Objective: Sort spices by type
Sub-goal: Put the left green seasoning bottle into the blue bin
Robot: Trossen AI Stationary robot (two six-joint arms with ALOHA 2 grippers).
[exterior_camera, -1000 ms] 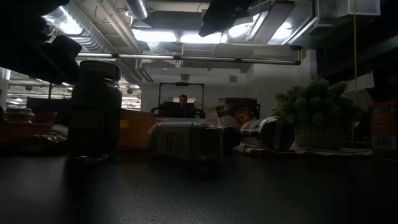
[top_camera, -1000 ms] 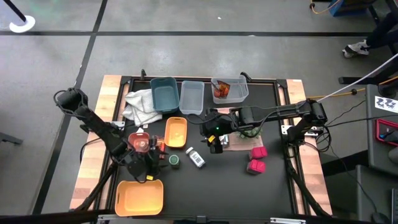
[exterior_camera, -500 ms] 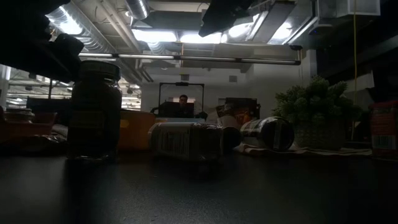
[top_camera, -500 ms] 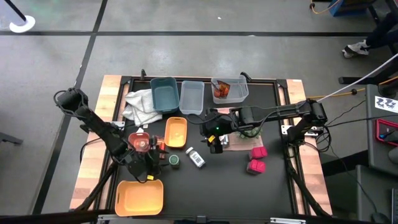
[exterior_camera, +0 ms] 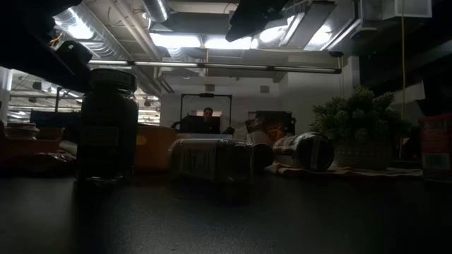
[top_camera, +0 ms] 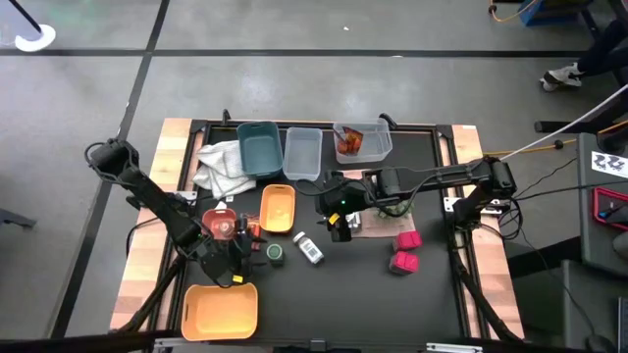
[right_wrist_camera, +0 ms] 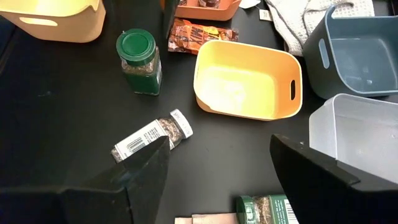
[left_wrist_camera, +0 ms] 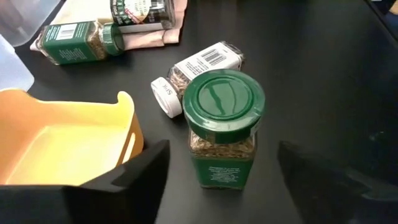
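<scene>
Green-lid jar (left_wrist_camera: 222, 127): we see a square clear jar standing upright on the black table (top_camera: 432, 206), with a glossy round green lid, a green label and pale flaky spice inside; the label's print is too small for us to read.
White-cap jar (left_wrist_camera: 198, 70): we see it lying on its side just behind the green-lid jar, clear-walled, with a white label bearing a barcode and a flat white cap on which we make out "Sif".
Lying jars: we see another green-labelled jar (left_wrist_camera: 78, 45) on its side near a beige cloth (left_wrist_camera: 168, 22); its print is unreadable to us.
Magenta boxes (top_camera: 404, 251): we see two small blocky ones, close together on the table's right part, well apart from the jars.
Packet (right_wrist_camera: 203, 31): we see a crinkled red-orange packet lying flat between the yellow bin (right_wrist_camera: 249, 79) and an orange tray (right_wrist_camera: 208, 7).
Bins: we see smooth moulded plastic with rounded corners and slot handles; one grey-blue (top_camera: 259, 150), one translucent (top_camera: 302, 153), and another yellow one (top_camera: 220, 309) at the near edge.
Left gripper (top_camera: 235, 257): we see its jaws spread wide, one on either side of the green-lid jar, holding nothing.
Right gripper (top_camera: 337, 218): we see it above the table's middle, jaws apart and empty.
Towel (top_camera: 224, 169): we see a white, rumpled cloth beside the grey-blue bin.
</scene>
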